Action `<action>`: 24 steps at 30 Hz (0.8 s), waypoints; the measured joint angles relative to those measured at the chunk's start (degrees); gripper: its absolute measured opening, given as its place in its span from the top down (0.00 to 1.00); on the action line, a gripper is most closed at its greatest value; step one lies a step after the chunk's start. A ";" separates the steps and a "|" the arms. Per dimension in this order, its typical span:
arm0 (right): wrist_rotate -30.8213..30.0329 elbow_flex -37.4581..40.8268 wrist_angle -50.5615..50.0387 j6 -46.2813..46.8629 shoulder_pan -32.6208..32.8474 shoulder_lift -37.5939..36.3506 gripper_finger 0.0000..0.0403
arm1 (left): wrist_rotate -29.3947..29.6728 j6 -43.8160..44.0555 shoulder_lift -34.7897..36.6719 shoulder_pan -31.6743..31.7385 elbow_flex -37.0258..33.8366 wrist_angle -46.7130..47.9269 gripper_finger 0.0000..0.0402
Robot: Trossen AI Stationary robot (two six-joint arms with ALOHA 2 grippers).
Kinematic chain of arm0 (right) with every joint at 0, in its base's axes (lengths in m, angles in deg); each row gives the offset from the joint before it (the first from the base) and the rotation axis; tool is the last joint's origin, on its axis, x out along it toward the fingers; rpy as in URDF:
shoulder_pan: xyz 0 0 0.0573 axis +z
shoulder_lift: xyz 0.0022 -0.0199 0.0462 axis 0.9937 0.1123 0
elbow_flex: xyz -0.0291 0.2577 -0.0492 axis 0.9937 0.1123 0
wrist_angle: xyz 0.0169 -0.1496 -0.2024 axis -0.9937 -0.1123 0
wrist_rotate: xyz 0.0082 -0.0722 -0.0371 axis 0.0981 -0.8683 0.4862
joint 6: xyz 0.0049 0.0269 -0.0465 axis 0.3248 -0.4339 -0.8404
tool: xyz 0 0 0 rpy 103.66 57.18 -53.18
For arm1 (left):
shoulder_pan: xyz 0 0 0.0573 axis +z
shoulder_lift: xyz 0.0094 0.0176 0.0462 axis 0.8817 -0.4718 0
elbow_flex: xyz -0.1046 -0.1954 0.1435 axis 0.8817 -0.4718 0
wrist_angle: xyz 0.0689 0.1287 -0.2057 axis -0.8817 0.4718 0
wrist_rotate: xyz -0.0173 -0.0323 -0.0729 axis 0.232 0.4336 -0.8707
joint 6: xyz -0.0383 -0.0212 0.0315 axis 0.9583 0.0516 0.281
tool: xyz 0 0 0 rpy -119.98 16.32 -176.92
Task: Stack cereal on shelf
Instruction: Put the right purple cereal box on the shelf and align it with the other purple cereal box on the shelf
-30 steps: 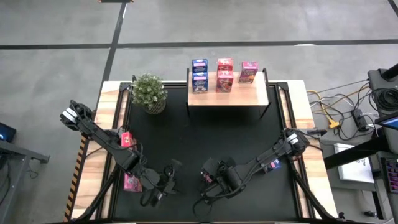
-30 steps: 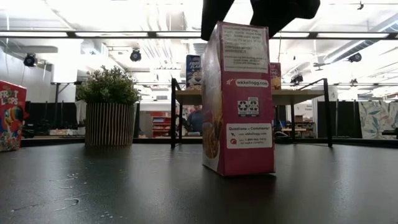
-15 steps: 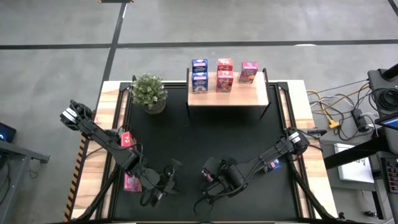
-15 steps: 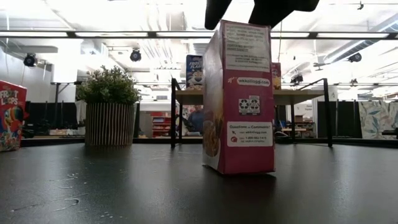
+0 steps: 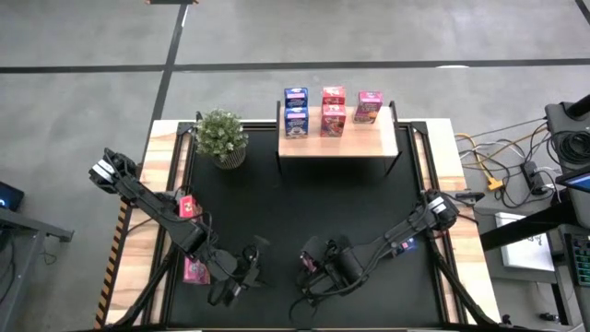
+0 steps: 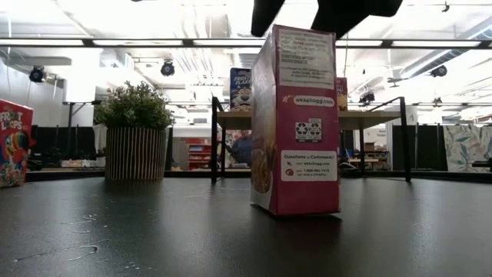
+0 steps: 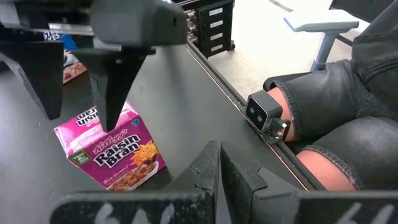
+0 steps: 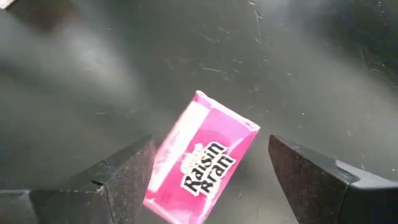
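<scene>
A pink Raisin Bran cereal box (image 6: 296,123) stands upright on its bottom end on the black table, near the front middle. My right gripper (image 8: 210,142) hangs open just above it, pointing steeply down. One finger stands on each side of the box's top (image 7: 99,124), with gaps showing in the right wrist view. My left gripper (image 5: 244,267) waits shut to the box's left, over the table. The shelf (image 5: 337,140) stands at the far edge with several blue, red and pink cereal boxes (image 5: 333,118) upright on its wooden top.
A potted plant (image 5: 221,136) stands at the far left of the table. Two more cereal boxes (image 5: 189,206) (image 5: 195,269) sit by the left edge under the left arm. A seated person's legs (image 7: 336,118) are just beyond the table's near edge.
</scene>
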State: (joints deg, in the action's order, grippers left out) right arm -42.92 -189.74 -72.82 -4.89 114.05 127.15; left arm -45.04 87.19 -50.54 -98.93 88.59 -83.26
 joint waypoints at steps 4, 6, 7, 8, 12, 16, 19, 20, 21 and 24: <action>-0.19 2.31 2.32 0.61 0.01 0.00 0.25 | 0.01 0.02 0.00 0.00 0.00 -0.01 1.00; -0.23 2.81 3.46 0.54 0.01 -0.02 0.25 | 0.00 0.02 0.00 0.00 0.00 -0.02 1.00; -0.20 2.81 3.57 0.39 0.01 -0.02 0.25 | 0.00 0.02 0.00 0.00 0.00 -0.02 1.00; -0.19 2.70 3.43 0.12 0.01 -0.02 0.25 | 0.00 0.02 0.00 0.00 0.00 -0.02 1.00; -0.21 1.24 3.05 -0.47 0.00 0.06 0.25 | 0.01 0.17 0.00 0.00 0.00 -0.02 1.00; -1.36 -0.31 3.30 -1.40 0.01 0.07 0.25 | 0.00 0.20 0.00 0.00 0.00 -0.02 1.00; -1.38 -0.36 3.22 -1.22 0.20 0.07 0.25 | 0.00 0.22 0.00 0.00 0.00 -0.02 1.00; -1.41 -0.36 3.22 -1.06 0.23 0.07 0.25 | 0.00 0.22 0.00 0.00 0.00 -0.02 1.00; -1.41 -0.36 3.20 -0.88 0.27 0.07 0.25 | 0.00 0.20 0.00 0.00 0.00 -0.02 1.00; -1.51 -0.36 3.10 -0.12 0.59 0.07 0.25 | 0.00 0.20 0.00 0.00 0.00 0.00 1.00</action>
State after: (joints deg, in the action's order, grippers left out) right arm -44.43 -190.11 -69.72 -5.01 114.64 127.22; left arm -45.04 87.39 -50.54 -98.93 88.59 -83.26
